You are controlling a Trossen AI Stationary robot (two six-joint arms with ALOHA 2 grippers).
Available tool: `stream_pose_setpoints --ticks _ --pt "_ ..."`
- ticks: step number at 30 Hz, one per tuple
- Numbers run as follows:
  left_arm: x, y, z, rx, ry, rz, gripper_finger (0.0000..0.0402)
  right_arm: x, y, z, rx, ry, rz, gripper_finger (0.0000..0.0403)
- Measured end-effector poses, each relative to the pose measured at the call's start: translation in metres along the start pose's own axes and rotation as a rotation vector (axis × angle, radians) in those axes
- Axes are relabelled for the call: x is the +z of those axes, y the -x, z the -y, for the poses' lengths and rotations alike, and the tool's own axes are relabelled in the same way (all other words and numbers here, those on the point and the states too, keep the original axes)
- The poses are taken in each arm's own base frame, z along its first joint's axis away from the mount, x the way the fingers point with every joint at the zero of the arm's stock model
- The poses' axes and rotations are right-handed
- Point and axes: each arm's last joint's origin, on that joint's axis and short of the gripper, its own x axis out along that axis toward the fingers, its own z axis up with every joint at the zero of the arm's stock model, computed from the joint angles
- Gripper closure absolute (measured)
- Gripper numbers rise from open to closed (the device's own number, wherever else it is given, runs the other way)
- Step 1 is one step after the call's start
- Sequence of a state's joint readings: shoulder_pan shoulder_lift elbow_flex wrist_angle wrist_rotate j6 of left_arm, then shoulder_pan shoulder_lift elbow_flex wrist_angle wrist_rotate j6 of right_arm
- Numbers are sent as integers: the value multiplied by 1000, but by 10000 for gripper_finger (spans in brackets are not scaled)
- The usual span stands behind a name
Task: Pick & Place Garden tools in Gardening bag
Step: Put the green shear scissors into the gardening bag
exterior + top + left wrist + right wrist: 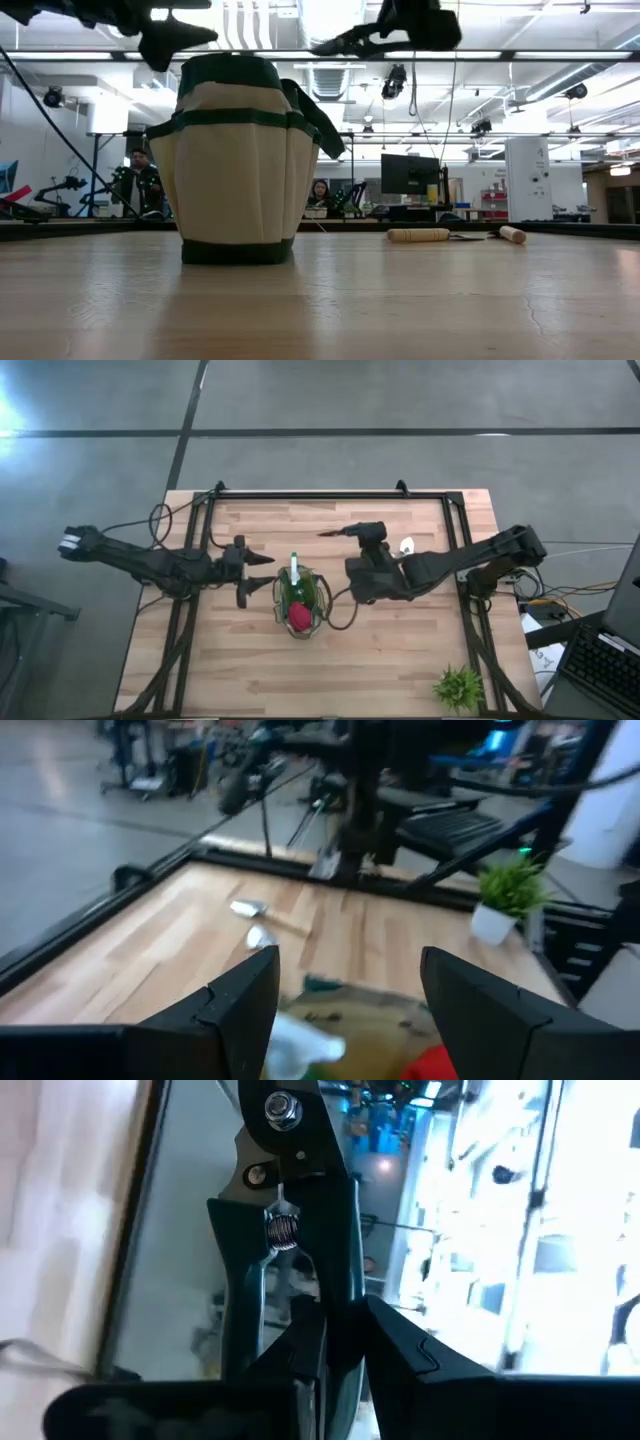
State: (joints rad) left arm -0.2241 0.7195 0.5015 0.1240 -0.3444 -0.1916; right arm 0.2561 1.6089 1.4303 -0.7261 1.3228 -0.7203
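At the near table (400, 660) corner, well apart from everything else: plant (458, 686), upright in a white pot.

Mid-table, upright on the wood: bag (240, 160), tan with dark green rim and bands. Inside it, standing up out of the mouth: green-and-white spray bottle and, on the nearer side, red piece (299, 616).

Just beside the bag, raised to about rim height: left gripper (246, 576), jaws released and spread wide, nothing between them. In the left wrist view, both dark fingers (240, 1010) framing the bag's mouth from above, white spray head and red piece blurred below.

On the bag's other side and a little farther back, high above the table: right gripper (335, 1350), jaws clenched, grasping shears (290, 1210) by the handles. Spring and pivot bolt plain in the right wrist view; blades shut, pointing away from the wrist. From overhead, shears' tip (326, 533) aimed toward the left side, off the bag, not touching it.

Farther back, flat on the wood, well apart from the bag: wooden trowel (418, 235), pale blade toward a second wooden end (512, 234); cannot tell what that belongs to.

Beyond the table's far edge: two seated people (140, 178), a dark monitor (410, 173), ceiling lights.
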Motion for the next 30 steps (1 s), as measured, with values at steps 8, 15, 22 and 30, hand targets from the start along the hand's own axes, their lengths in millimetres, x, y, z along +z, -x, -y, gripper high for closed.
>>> stream_pose_setpoints --ticks 8,15,22,30 --pt "6 -23 10 -26 -99 145 156 -18 28 56 104 -652 238 368" --pt "3 -51 18 -80 -187 278 156 -29 48 79 263 -1055 686 368" --pt "5 -74 28 -143 -375 386 156 -28 46 56 285 -1144 907 368" --pt "35 -107 39 -216 -380 308 156 -21 41 32 335 -1114 1058 368"
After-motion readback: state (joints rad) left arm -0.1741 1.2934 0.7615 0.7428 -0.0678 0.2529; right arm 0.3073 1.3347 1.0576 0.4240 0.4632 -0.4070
